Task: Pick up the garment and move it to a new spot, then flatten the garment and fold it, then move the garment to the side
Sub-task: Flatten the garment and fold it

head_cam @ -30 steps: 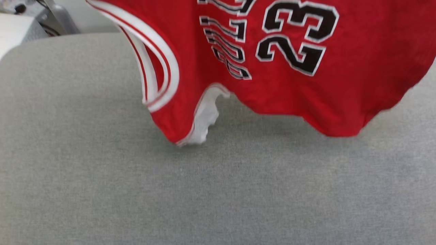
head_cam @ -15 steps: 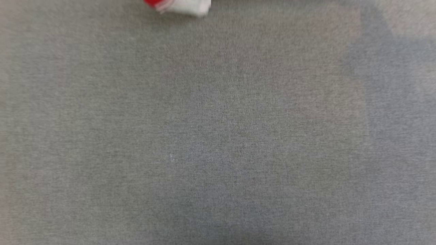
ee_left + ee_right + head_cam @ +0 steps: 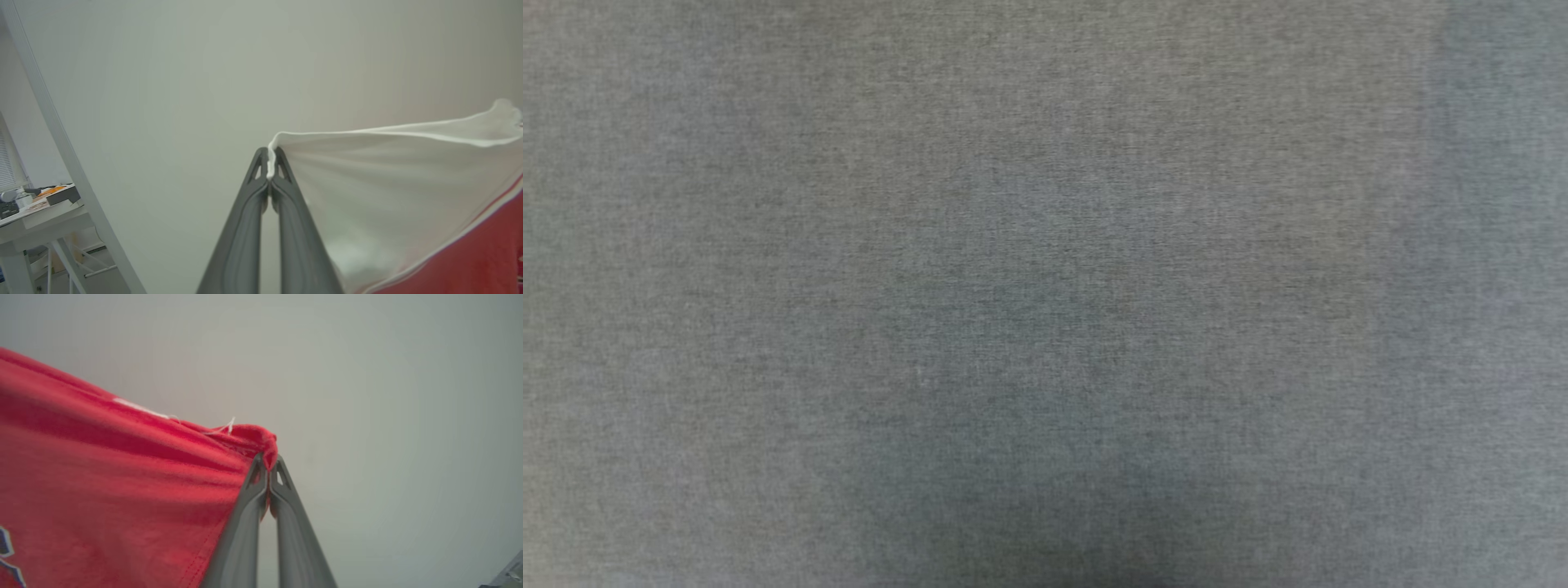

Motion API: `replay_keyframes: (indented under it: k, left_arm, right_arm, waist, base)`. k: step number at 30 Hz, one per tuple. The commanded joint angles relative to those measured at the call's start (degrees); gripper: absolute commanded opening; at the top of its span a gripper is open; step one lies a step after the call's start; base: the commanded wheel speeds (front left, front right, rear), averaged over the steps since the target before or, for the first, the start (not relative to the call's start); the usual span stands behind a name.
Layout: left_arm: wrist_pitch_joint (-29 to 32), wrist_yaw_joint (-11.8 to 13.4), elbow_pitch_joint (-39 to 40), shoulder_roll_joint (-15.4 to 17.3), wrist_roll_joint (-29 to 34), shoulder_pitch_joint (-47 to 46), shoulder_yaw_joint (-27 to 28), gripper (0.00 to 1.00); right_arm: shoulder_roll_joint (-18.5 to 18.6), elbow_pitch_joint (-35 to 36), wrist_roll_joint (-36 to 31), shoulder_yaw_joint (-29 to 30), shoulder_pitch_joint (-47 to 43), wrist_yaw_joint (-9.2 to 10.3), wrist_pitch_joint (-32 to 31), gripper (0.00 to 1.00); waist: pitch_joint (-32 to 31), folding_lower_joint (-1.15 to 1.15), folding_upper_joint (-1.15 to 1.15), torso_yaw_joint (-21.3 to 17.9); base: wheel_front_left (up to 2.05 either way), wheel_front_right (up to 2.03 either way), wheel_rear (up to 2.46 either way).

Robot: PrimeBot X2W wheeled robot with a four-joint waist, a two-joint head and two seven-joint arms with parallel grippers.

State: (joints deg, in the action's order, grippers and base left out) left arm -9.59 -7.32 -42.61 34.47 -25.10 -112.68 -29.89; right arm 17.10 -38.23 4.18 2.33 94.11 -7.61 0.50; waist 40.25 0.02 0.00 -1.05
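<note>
Left wrist view: the dark two-fingered left gripper is pinched tight on the white sleeve edge of the red jersey-style garment. The cloth is drawn taut away from the fingertips, against a plain pale wall.

Right wrist view: the dark two-fingered right gripper is clamped on a bunched red hem corner. The garment's red body is spread out from it.

Head view: a grey woven cloth surface is noted, softly shadowed. A second ago the garment hung low over this surface, number 23 readable. Half a second ago just a white tip was left at the surface's far side. The whole picture shifted as well, so camera motion is partly accountable.

Judged: the garment is lifted clear above the grey surface and stretched between both grippers. The pick-up is taken as done, and the carry to a new spot on that surface is next.
</note>
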Motion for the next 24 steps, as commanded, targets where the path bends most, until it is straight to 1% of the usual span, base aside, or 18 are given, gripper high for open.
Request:
replay_keyframes:
  k: [1, 4, 7, 11, 13, 18, 21, 24]
  left_arm:
    - [-1.6, 0.1, -1.4, -0.1, -0.2, 0.7, 0.0, 0.00]
    - [-3.9, 0.0, -3.4, -1.6, -1.3, 3.8, -0.8, 0.00]
    - [-4.9, -0.1, -3.7, -3.2, -2.7, 8.3, -1.3, 0.00]
    - [-5.3, -0.1, -2.0, -6.0, -4.8, 16.1, -1.4, 0.00]
    - [-5.4, -0.1, 0.0, -7.2, -5.4, 20.0, -0.8, 0.00]
    - [-5.4, -0.1, 5.3, -9.4, -6.0, 32.5, 0.8, 0.00]
    - [-5.4, 0.1, 7.9, -10.1, -5.6, 40.0, 0.5, 0.00]
    - [-5.4, 0.4, 10.0, -10.2, -5.1, 48.1, -0.9, 0.00]
  right_arm:
    - [-0.4, -1.7, 0.0, 0.8, 0.5, 0.12, 0.8, 0.00]
    - [-0.6, -4.3, -0.4, -0.2, 0.0, 0.12, 2.6, 0.00]
    - [-0.9, -6.1, -0.5, -1.0, -1.5, 0.12, 4.8, 0.00]
    - [-1.6, -8.4, 0.8, -1.8, -4.9, 0.12, 6.9, 0.00]
    - [-1.9, -9.1, 1.3, -3.1, -7.1, 0.12, 8.0, 0.00]
    - [-2.3, -9.9, 3.9, -5.9, -14.5, 0.12, 10.4, 0.00]
    - [-2.2, -10.1, 5.8, -7.4, -19.7, 0.12, 11.1, 0.00]
    - [-1.9, -10.1, 8.6, -9.0, -25.7, 0.12, 11.2, 0.00]
  waist:
    - [0.9, -0.02, 0.00, 1.4]
    - [1.3, -0.02, 0.00, 2.5]
    - [1.1, -0.02, 0.00, 3.6]
    - [-0.1, -0.02, 0.00, 5.0]
    - [-1.1, -0.02, 0.00, 5.5]
    - [-5.3, -0.02, 0.00, 6.5]
    - [-8.4, -0.02, 0.00, 6.9]
    - [-11.7, -0.02, 0.00, 7.2]
  base:
    - [0.00, 0.00, 0.00]
    - [0.00, 0.00, 0.00]
    - [0.00, 0.00, 0.00]
    - [0.00, 0.00, 0.00]
    - [0.00, 0.00, 0.00]
    - [0.00, 0.00, 0.00]
    - [0.00, 0.00, 0.00]
    - [0.00, 0.00, 0.00]
